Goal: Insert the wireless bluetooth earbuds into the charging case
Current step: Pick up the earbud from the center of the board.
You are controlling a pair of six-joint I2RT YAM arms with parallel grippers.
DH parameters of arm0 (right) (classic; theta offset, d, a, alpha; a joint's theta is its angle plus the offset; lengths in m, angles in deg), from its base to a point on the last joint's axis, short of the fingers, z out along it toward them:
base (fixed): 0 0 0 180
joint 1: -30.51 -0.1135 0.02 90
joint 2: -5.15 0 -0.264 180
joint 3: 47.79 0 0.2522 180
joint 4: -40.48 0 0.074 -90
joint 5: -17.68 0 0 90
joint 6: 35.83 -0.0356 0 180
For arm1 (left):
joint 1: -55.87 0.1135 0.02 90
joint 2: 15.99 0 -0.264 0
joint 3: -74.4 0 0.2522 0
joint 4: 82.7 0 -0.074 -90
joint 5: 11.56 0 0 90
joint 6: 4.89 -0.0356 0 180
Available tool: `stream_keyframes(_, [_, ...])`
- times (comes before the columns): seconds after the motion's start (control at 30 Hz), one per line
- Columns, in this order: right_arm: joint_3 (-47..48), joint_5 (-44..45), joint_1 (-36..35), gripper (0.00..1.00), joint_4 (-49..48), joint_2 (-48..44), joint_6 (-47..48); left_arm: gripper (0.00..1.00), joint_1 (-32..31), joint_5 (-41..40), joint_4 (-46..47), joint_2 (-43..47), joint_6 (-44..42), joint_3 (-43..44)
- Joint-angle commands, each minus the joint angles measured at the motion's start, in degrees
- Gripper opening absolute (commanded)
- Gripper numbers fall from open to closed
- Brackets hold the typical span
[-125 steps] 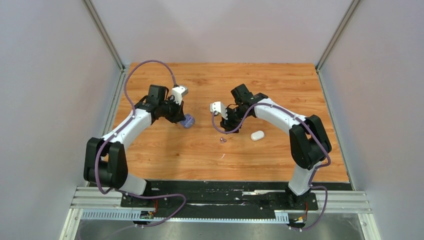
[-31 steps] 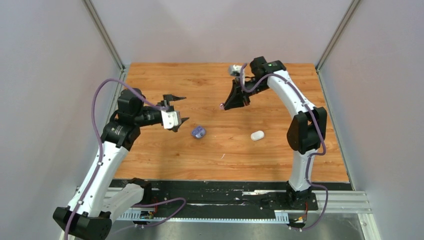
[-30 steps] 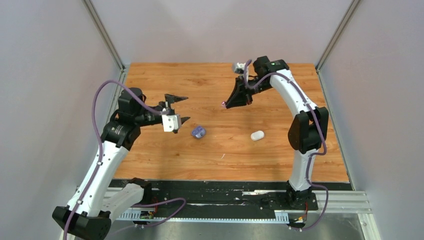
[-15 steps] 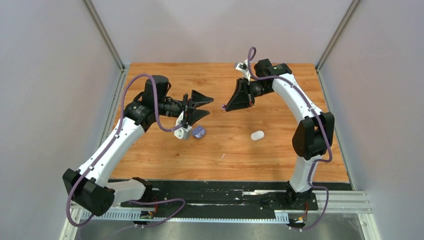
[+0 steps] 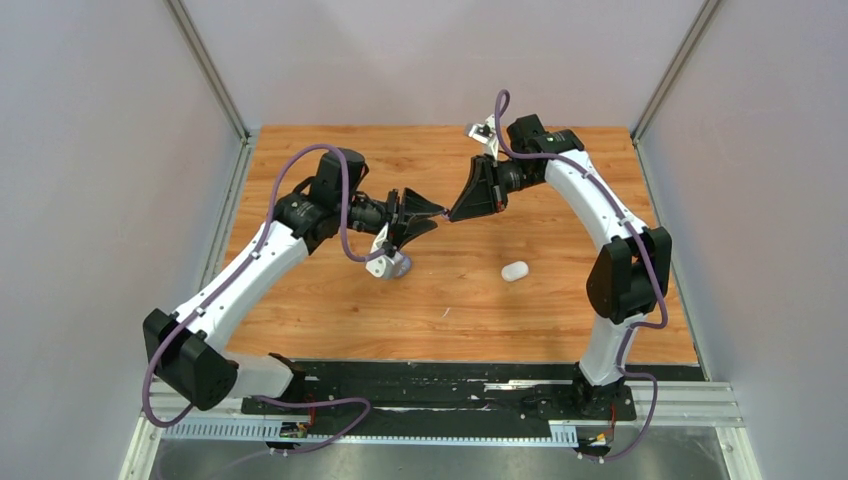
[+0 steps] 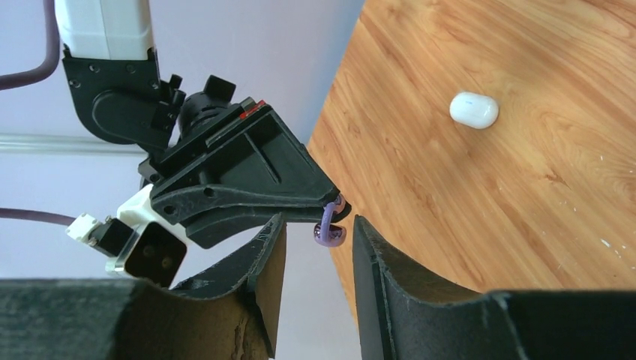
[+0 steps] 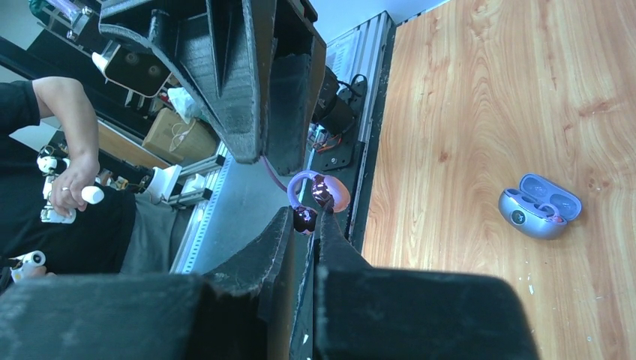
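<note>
Left wrist view: the right gripper (image 6: 331, 208) pinches a purple earbud (image 6: 328, 235) at its tip, between the spread jaws of the left gripper (image 6: 318, 225). If one lets go before the other grips, the earbud could drop.

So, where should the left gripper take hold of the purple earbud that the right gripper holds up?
Grip the free rounded end of the purple earbud, which sticks out beyond the tips of the right gripper that pinch it. The left gripper should probably come head-on, facing the right one, its jaws either side of that end.
</note>
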Motion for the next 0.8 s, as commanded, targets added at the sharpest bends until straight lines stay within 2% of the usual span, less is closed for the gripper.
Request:
stream_keyframes(0.0, [-0.4,-19.6,-0.7,0.0,-2.6,-2.5,-1.1,0.42,-1.3,-1.9,0.0,-1.5,-0.8,2.3])
stream_keyframes(0.13, [-0.7,-19.1,-0.9,0.01,-2.9,-2.8,-1.3,0.32,-1.8,-3.9,1.4,-2.8,0.6,2.9])
stream_keyframes(0.4, [-0.6,-18.4,-0.9,0.0,-3.4,-2.7,-1.9,0.21,-2.3,-6.4,3.8,-4.3,2.4,3.6])
stream_keyframes(0.47, [-0.6,-18.2,-0.9,0.0,-3.5,-2.7,-2.0,0.14,-2.4,-6.8,3.9,-4.4,2.5,3.8])
stream_keyframes(0.5, [-0.6,-18.0,-1.0,0.0,-3.5,-2.6,-2.1,0.05,-2.5,-7.0,3.9,-4.4,2.5,3.9])
stream_keyframes(0.57, [-0.6,-17.7,-0.8,0.01,-3.6,-2.5,-2.4,0.0,-2.7,-7.3,3.8,-4.2,2.7,3.8])
stream_keyframes(0.63, [-0.3,-17.1,-0.7,0.08,-3.6,-2.4,-2.2,0.0,-2.8,-7.5,3.8,-3.9,3.8,4.1])
stream_keyframes(0.77, [2.0,-13.5,0.2,0.3,-3.6,-2.4,-1.0,0.0,-3.0,-9.0,1.8,-3.8,8.1,5.5])
